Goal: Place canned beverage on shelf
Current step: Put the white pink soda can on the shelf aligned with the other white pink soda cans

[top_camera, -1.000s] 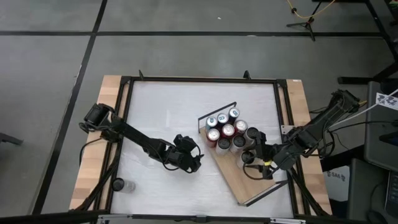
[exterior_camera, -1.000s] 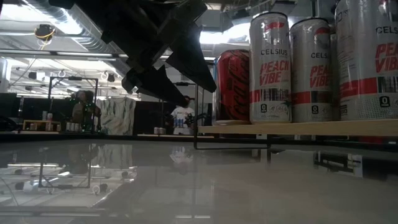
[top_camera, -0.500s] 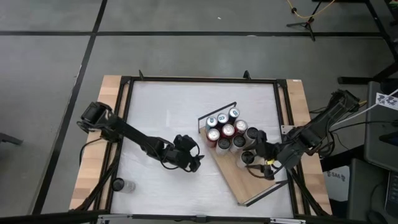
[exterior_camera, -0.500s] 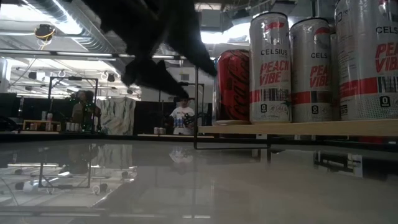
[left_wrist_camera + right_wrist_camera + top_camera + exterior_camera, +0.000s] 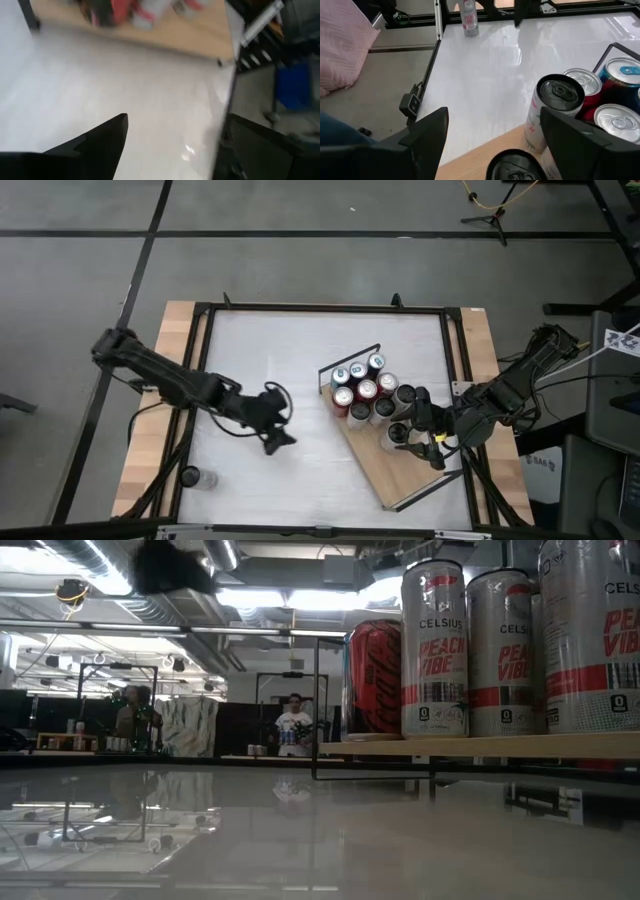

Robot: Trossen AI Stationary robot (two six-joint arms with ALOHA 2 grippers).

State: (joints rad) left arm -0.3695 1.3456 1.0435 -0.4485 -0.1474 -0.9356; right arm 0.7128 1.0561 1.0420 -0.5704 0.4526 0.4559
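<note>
- Near-left bench corner: lone slim silver aluminium can with pink print (image 5: pixel 207 478), upright on the white bench (image 5: pixel 270 360), well apart from both arms. Likely the next one to shelve.
- Handling call: thin wall, stiff if full, slick, dents under squeeze. Grip mid-body, keep it upright.
- Left gripper (image 5: pixel 277 437): mid-bench, jaws wide open, empty.
- Right gripper (image 5: pixel 408 442): jaws open above a dark-topped can (image 5: pixel 397 433) on the shelf; can't tell whether the jaws touch it.
- Long light-wood shelf with black wire end rails (image 5: pixel 405 475): angled on the right side, red, silver and blue cans (image 5: pixel 366 389) clustered at its far end, near end bare.
</note>
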